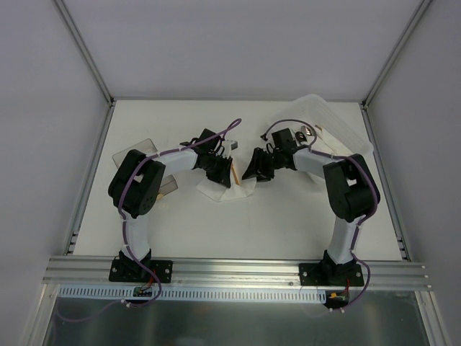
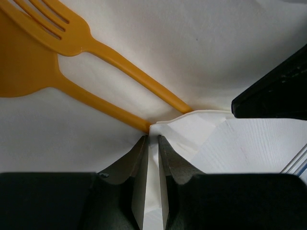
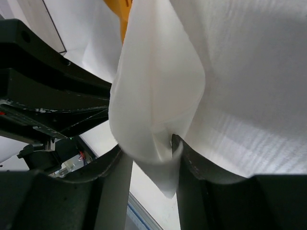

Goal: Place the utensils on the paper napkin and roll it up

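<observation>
Orange fork (image 2: 76,37): flat on the paper napkin (image 2: 240,143), tines toward the top-left corner of the left wrist view, handle running down to a raised fold.
Broad-headed utensil (image 2: 26,67): orange too, right beside the fork, and the two handles run side by side to the fold's edge.
Paper napkin: mid-bench between the two arms, one edge lifted and folded over the handle ends.
Left end effector (image 2: 152,143): narrow, pinching a thin pleat of napkin between its fingers.
Right end effector (image 3: 152,154): narrow as well, clamped on a hanging bunch of napkin, with a sliver of orange showing above the drape.
Bench (image 1: 288,216): white, both arms reaching in to meet near its centre.
Plastic tray (image 1: 338,122): translucent, far right corner, well apart from the napkin.
Clear box (image 1: 144,148): close by the left arm's elbow.
</observation>
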### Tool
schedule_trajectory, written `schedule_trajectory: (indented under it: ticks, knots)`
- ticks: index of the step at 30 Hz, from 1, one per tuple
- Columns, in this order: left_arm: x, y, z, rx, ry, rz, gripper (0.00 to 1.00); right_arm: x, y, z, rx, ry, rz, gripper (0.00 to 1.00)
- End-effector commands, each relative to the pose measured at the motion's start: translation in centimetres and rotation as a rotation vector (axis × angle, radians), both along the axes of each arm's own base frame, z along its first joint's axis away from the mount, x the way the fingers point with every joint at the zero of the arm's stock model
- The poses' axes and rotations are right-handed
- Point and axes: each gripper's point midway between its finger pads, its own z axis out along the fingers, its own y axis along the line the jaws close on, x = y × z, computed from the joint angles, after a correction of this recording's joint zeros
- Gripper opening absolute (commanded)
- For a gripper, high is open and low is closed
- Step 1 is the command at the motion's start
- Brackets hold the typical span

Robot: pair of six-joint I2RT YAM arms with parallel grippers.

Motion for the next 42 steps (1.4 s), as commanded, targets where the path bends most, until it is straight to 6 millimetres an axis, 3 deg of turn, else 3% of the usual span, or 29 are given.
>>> schedule_trajectory:
  ticks: [1,16,23,35,42]
  knots:
    - [0.4,0.2,-0.2,0.025,0.009,0.020,0.14,-0.1,1.2,2.9,0.060,-0.036,0.002,0.40]
    - [0.6,0.4,-0.3,0.029,0.013,0.027,0.14,-1.3,3.6,2.4,0.094,0.080,-0.038,0.40]
    - [0.7,0.7,-0.3,0.033,0.016,0.040,0.14,-1.2,4.0,1.5,0.114,0.135,-0.081,0.46]
    - [0.9,1.1,-0.4,0.032,0.026,0.057,0.14,-1.3,5.4,0.0,0.166,0.196,-0.094,0.39]
    - [1.3,1.8,0.7,0.019,0.010,0.083,0.16,-1.5,5.2,-1.3,0.151,0.220,-0.094,0.55]
